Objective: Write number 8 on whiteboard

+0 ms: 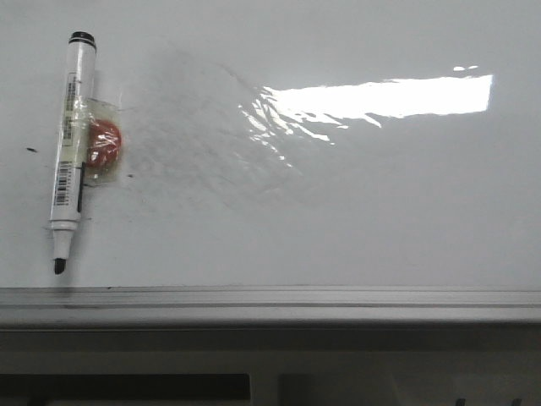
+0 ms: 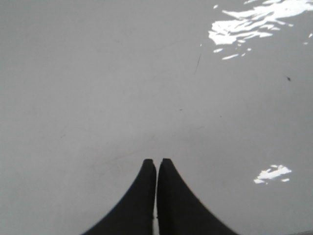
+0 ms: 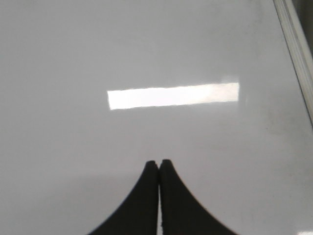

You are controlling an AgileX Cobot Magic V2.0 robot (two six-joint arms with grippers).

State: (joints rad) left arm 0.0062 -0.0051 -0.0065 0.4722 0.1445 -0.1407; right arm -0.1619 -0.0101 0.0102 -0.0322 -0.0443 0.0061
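The whiteboard [image 1: 355, 211] fills the front view, glossy white with grey erased smudges and a bright glare strip. No number 8 shows on it. A white marker [image 1: 69, 144] with a black cap end and bare black tip lies on the board at the left, a red round piece [image 1: 105, 145] taped to its side. Neither gripper appears in the front view. My left gripper [image 2: 156, 161] is shut with nothing between its fingers, over bare board. In the right wrist view my right gripper [image 3: 159, 162] is likewise shut and holds nothing above the whiteboard [image 3: 73, 58].
The board's pale grey frame edge [image 1: 270, 303] runs along the near side, with dark furniture below it. The frame edge [image 3: 296, 39] also shows in the right wrist view. Small black specks [image 1: 31, 150] dot the board at the left.
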